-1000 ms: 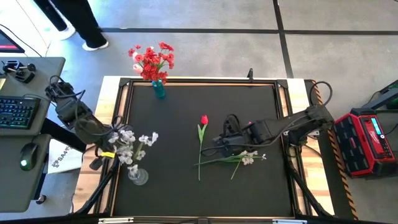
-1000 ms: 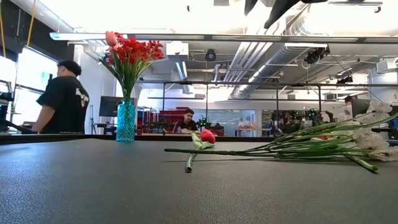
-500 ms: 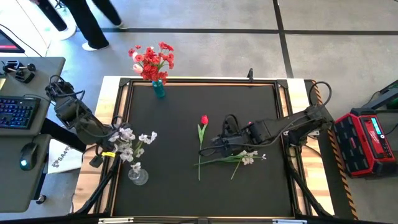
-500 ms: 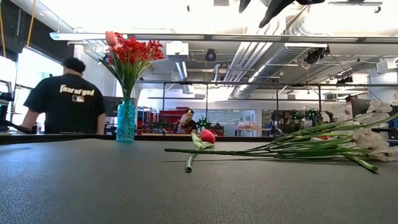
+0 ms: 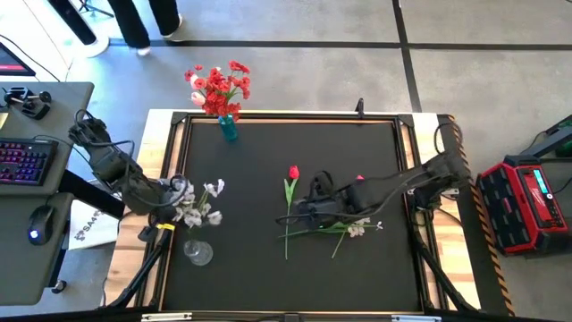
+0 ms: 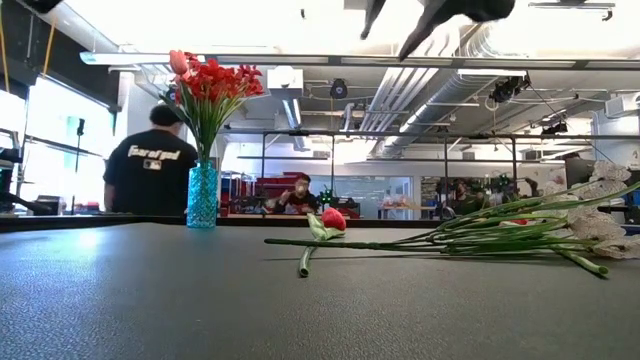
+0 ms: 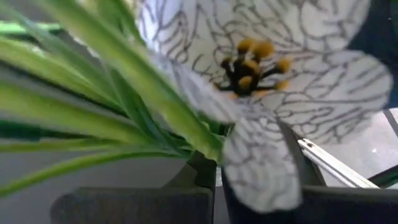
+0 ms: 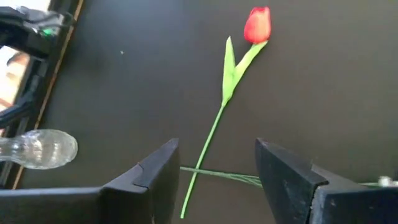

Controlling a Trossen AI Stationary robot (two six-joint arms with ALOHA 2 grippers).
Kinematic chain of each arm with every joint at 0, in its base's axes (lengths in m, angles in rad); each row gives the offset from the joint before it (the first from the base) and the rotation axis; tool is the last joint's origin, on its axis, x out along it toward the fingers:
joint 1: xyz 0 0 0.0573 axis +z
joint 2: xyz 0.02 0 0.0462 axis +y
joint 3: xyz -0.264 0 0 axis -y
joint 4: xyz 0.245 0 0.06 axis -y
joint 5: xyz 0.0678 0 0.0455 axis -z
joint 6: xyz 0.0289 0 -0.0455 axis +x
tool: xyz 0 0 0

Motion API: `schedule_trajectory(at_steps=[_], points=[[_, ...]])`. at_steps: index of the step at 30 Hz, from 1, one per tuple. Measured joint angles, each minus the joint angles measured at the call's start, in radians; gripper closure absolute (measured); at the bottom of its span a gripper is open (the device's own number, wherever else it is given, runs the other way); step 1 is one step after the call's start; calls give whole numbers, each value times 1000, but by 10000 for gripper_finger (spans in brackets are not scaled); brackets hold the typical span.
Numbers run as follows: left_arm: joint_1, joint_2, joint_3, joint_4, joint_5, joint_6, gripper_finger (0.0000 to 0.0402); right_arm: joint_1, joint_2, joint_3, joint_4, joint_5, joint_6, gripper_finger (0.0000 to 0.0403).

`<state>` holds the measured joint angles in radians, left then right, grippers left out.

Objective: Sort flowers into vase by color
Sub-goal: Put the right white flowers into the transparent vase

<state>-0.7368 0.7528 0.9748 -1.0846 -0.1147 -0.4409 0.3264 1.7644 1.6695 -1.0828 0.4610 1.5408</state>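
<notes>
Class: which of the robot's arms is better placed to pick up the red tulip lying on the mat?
Right: its open gripper hovers beside the tulip; the left gripper already holds white flowers.

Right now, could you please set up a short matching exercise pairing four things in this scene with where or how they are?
Things:
1. red tulip
2. blue vase
3. clear glass vase
4. white blossom spray

States:
A. held above the mat in the left gripper
B. standing at the mat's far edge, full of red blooms
C. lying flat mid-mat, stem crossing other stems
D. at the mat's near left, with no flowers in it

Pairs: 1-C, 2-B, 3-D, 4-A. The right gripper is open over the stems.
</notes>
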Motion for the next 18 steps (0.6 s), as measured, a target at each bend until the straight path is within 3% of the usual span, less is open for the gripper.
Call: schedule_trajectory(at_steps=[7, 18], points=[[0, -26, -97, 22, 13, -91, 393, -42, 136, 0, 79, -44, -2, 208], [0, -23, -116, 177, 18, -130, 295, -98, 297, 0, 186, -130, -58, 208]])
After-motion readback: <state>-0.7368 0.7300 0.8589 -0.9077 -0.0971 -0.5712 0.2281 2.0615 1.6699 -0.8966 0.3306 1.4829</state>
